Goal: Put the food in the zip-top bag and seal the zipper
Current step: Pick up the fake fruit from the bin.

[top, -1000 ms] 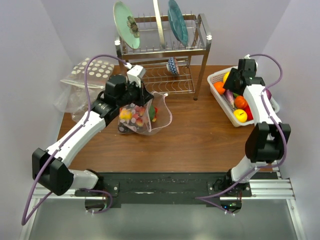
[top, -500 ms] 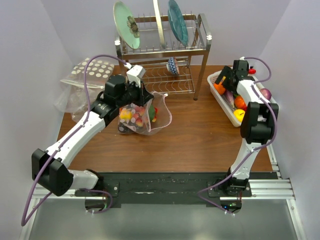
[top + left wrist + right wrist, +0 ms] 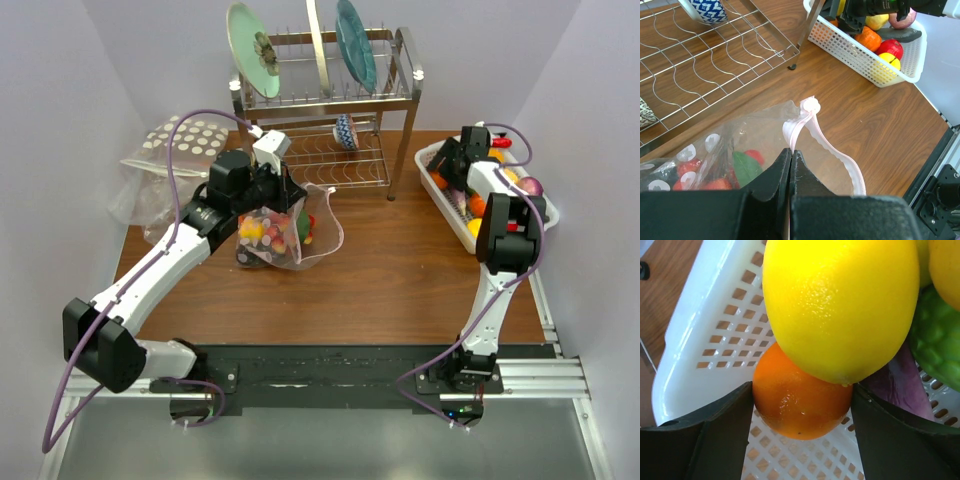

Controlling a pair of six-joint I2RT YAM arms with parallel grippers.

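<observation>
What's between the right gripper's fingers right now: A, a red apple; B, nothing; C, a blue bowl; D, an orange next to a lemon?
D: the right wrist view shows the orange between the right gripper fingers, with the lemon right beside it in the white basket.

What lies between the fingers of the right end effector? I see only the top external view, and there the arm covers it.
Observer: The right wrist view shows an orange gripped between the jaws of the right end effector, in the white basket; a lemon partly covers it.
Operator: And where does the left end effector grip the bag?
Observer: The left wrist view shows the left end effector shut on the pink zipper at the mouth of the zip-top bag.
</observation>
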